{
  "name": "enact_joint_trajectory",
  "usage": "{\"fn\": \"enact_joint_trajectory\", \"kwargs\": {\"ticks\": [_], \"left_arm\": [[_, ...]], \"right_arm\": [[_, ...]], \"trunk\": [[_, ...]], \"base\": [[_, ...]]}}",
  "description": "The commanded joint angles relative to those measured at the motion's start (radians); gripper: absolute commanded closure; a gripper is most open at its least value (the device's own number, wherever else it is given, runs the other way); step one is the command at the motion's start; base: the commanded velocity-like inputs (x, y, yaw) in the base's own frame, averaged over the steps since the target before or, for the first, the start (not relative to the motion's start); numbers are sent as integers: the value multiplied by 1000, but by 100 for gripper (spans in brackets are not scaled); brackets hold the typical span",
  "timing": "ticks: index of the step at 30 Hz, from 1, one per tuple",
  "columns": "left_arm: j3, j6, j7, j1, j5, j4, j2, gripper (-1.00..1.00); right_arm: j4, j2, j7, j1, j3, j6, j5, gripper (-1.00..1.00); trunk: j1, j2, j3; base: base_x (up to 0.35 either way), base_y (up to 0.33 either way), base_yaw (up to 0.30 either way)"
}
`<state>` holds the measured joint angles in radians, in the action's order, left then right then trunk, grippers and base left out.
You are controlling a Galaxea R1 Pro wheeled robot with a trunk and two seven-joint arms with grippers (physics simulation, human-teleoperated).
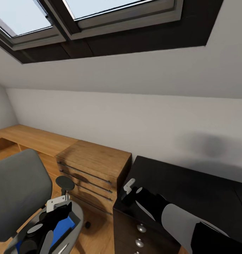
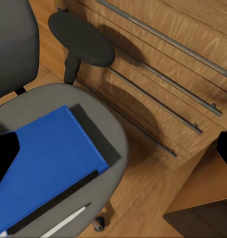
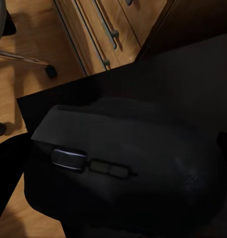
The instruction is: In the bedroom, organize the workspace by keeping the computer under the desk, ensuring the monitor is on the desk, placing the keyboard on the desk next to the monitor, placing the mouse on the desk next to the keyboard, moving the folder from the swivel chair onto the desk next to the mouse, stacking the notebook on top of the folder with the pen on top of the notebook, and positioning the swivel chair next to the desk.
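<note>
Head view: the robot is facing a white wall under a sloped ceiling, with the desk [image 1: 191,190] sitting low at the right.
Desk: its glossy black top is running along the wall, and its black drawer unit [image 1: 135,229] is showing round silver knobs below the near corner.
Wooden drawer chest [image 1: 94,169]: it is standing just beside the desk, touching or nearly touching its side, with long metal bar handles across its front.
Swivel chair [image 1: 18,197]: it is sitting in front of the chest's drawers, toward their left end, its grey backrest and one black armrest [image 1: 64,182] facing the chest.
Folder [image 2: 46,166]: the bright-blue folder is lying flat on the chair's grey seat, well apart from the desk.
Pen [image 2: 63,222]: in the left wrist view a thin white stick is lying on the seat just beside the folder's edge.
Left gripper [image 1: 59,208]: it is hovering over the chair seat above the folder; how far its fingers are spread I cannot tell, and nothing is seen in them.
Right gripper [image 1: 129,190]: it is hanging at the desk's corner nearest the chest.
Mouse [image 3: 128,173]: the dark oval mouse is looming large in the right wrist view, over the desk's corner; whether the fingers are clamping it or merely hovering above it I cannot tell.
</note>
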<state>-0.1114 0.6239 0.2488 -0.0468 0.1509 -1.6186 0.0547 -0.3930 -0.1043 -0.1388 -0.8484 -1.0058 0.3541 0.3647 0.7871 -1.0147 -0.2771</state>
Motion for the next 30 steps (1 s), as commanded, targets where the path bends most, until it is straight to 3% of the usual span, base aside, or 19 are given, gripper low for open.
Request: {"fn": "enact_joint_trajectory", "kwargs": {"ticks": [1,30], "left_arm": [[-1,2,7,-1,10,-1,0,-100],[-1,0,7,-1,10,-1,0,-100]], "right_arm": [[-1,0,-1,-1,-4,4,2,100],[-1,0,-1,-1,-4,2,2,100]], "trunk": [[4,-8,-5],[111,-204,-92]], "base": [[0,0,0],[0,0,0]]}}
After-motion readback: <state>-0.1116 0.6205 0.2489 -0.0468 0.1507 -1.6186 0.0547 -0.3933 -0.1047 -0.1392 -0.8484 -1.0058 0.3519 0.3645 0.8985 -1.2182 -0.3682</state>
